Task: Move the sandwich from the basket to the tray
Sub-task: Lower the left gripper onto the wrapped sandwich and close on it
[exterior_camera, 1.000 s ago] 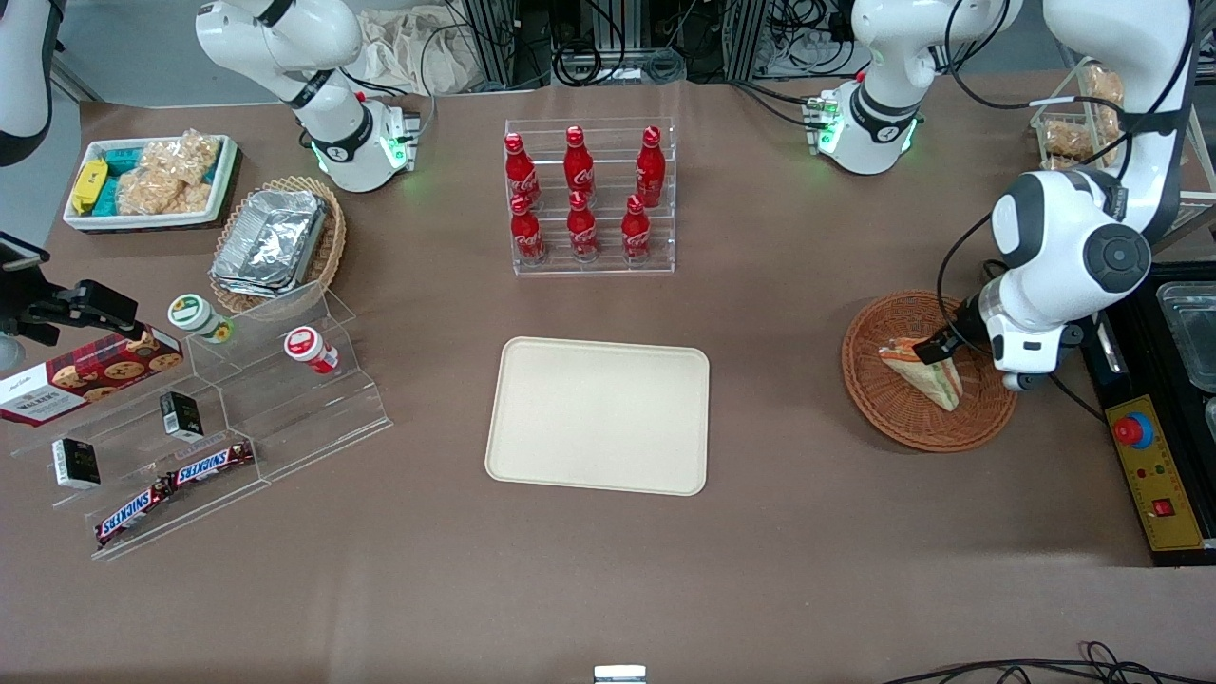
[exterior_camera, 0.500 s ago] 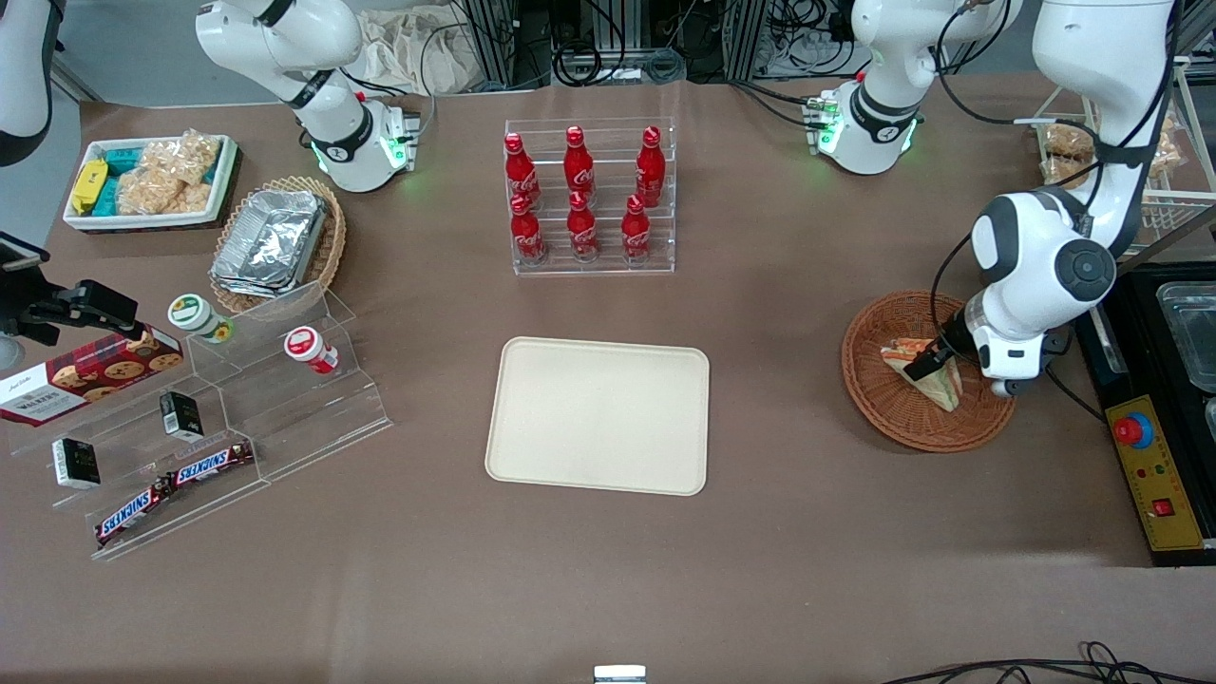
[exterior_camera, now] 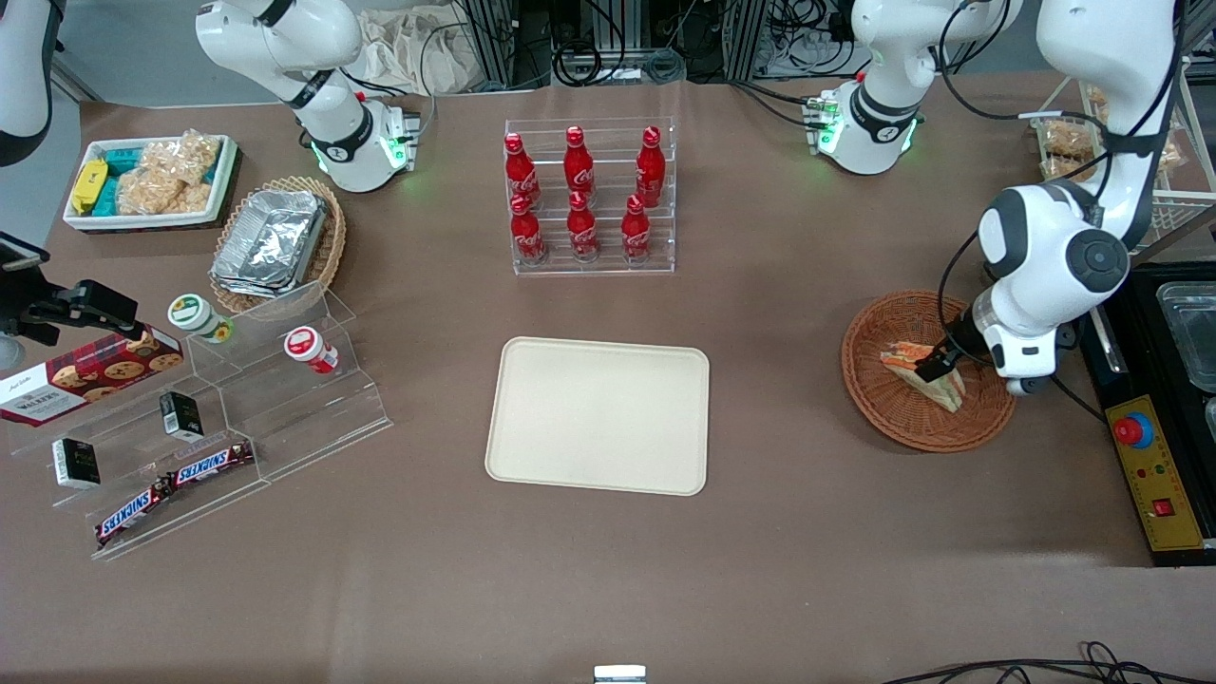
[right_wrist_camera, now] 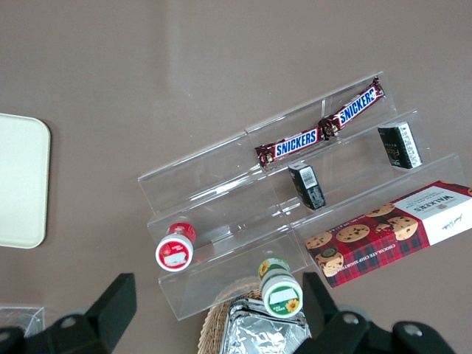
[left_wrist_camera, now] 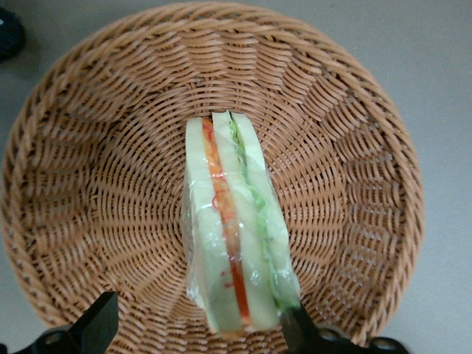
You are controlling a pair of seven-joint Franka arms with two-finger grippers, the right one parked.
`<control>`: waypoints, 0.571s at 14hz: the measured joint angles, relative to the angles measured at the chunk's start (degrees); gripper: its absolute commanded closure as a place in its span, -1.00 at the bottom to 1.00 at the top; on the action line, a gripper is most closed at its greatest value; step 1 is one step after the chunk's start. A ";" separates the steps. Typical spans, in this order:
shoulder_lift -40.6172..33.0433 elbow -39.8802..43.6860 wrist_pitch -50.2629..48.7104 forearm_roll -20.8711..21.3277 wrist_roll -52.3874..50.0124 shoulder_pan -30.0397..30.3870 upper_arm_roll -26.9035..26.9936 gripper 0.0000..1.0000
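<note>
The sandwich point(exterior_camera: 923, 374) lies inside the basket point(exterior_camera: 893, 418), a pale bread wedge with an orange-red layer and a green layer showing along its cut face. In the left wrist view the sandwich point(left_wrist_camera: 237, 251) stands on edge across the woven floor of the basket point(left_wrist_camera: 96, 184), its bread slices and filling stripes running side by side.

The end effector point(exterior_camera: 936, 366) is still above the basket, over the sandwich, over the part of the wedge nearest the working arm's end of the desk. From the wrist camera the end effector point(left_wrist_camera: 195, 328) shows its two fingers spread wide: one finger point(left_wrist_camera: 295, 328) hovers above the sandwich, overlapping its green-layer edge in view, while the other finger point(left_wrist_camera: 99, 324) is well apart from the bread, with bare wicker between them. The fingers are not closed on the sandwich; nothing is gripped.

The tray point(exterior_camera: 598, 414) sits on the desk point(exterior_camera: 760, 570) well apart from the basket, toward the parked arm's end, and carries nothing. Farther from the front camera than the tray stands a clear rack of red bottles point(exterior_camera: 581, 195). Well away from the basket, at the parked arm's end of the desk, a clear stepped stand point(exterior_camera: 228, 418) holds snack bars and small jars.
</note>
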 measured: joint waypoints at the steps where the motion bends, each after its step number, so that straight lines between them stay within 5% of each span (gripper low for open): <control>1: -1.10 0.00 -1.22 0.00 -0.23 0.00 0.00 -0.99; 8: 1.26 0.02 1.50 -0.02 -2.48 0.00 0.00 -0.99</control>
